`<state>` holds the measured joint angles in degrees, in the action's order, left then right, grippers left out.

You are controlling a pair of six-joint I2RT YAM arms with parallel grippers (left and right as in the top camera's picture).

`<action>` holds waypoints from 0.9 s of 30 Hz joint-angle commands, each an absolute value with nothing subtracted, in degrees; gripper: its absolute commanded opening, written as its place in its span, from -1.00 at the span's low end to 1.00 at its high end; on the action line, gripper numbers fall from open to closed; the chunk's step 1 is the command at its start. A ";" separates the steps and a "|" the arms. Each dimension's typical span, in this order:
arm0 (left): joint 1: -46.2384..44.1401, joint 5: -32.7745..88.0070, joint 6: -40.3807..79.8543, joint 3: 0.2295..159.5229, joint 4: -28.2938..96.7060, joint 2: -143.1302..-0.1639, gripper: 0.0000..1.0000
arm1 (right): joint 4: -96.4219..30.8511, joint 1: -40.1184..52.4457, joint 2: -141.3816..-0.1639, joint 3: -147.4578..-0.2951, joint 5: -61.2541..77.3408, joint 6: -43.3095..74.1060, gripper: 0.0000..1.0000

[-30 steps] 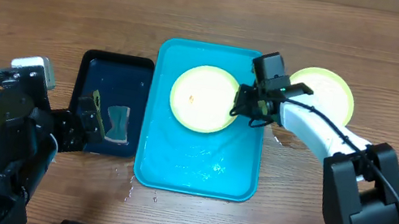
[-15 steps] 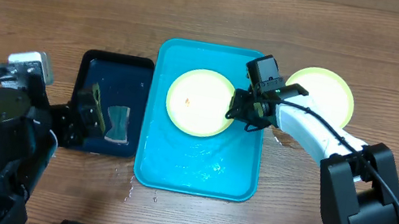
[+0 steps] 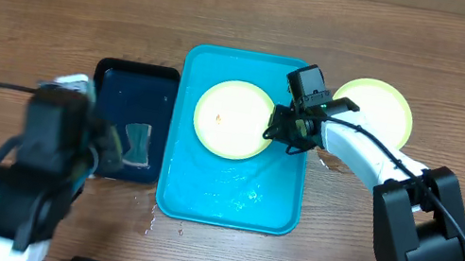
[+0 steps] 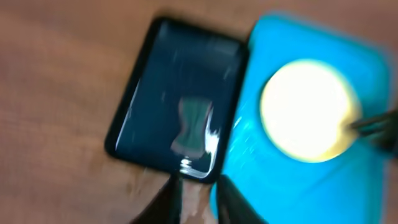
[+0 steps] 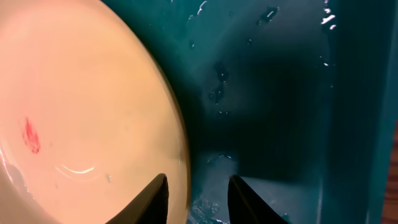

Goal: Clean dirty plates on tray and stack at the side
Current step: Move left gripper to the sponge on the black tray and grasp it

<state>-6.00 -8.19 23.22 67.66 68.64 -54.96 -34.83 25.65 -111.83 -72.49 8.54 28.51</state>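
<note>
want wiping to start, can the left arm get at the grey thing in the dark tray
Probably yes. The grey thing lies uncovered in the dark tray, and the left hand hangs at the tray's near edge with nothing between them, though the view is blurred.

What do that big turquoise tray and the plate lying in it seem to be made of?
The turquoise tray looks like glossy moulded plastic: rounded corners, raised rim, shiny wet highlights. The lime-green plate seems smooth plastic too, probably; thin even rim, pale centre with a red smear.
</note>
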 commanded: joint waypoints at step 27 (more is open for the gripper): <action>-6.24 -10.52 31.42 65.23 56.42 -95.55 -0.33 | -36.32 25.71 -111.13 -72.36 6.07 28.73 -0.18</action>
